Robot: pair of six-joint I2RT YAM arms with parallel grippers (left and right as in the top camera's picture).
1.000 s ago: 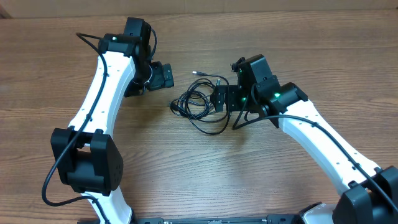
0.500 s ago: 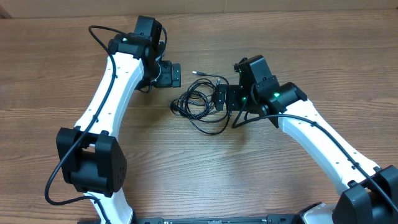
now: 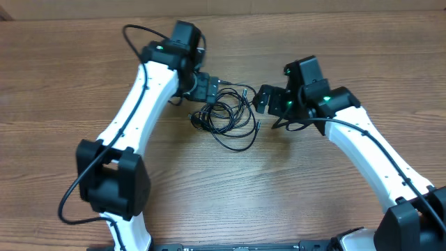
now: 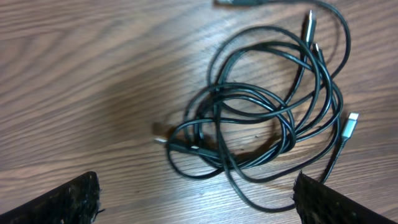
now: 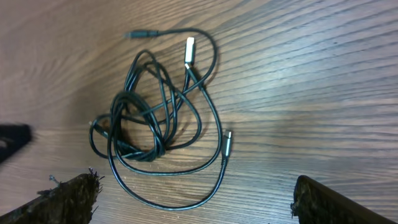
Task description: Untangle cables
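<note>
The cables lie as one tangle of thin black loops on the wooden table, between my two grippers. My left gripper hovers at the tangle's upper left edge, open and empty. My right gripper is open just right of the tangle, holding nothing. In the left wrist view the cables fill the middle, with a silver plug at right, beyond my left gripper. In the right wrist view the cables lie left of centre with a silver plug on top; one loop curves between the fingers of my right gripper.
The wooden table stretches around the tangle. Both white arms reach in from the near edge, each with its own thicker black wire looping off it.
My left arm has swung right, bringing its gripper up to the tangle's upper left. My right gripper has drawn back to the right, off the tangle. The cables lie as before.
</note>
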